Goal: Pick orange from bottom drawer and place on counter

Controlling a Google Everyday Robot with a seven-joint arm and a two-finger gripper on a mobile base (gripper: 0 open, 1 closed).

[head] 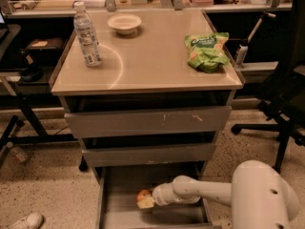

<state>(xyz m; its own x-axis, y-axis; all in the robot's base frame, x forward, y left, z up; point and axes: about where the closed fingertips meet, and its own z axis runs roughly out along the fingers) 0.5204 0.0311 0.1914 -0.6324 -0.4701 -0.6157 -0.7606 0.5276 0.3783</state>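
The orange (143, 194) is held just above the grey floor of the open bottom drawer (125, 213), left of its middle. My gripper (146, 202) reaches into that drawer from the right on a white arm, and its tip is closed on the orange. The beige counter (152, 61) forms the cabinet top above the two shallower drawers.
On the counter stand a water bottle (87, 34) at the left, a white bowl (124, 23) at the back and a green chip bag (206, 50) at the right. A black office chair (286, 99) stands right of the cabinet. A shoe (24, 221) lies on the floor at lower left.
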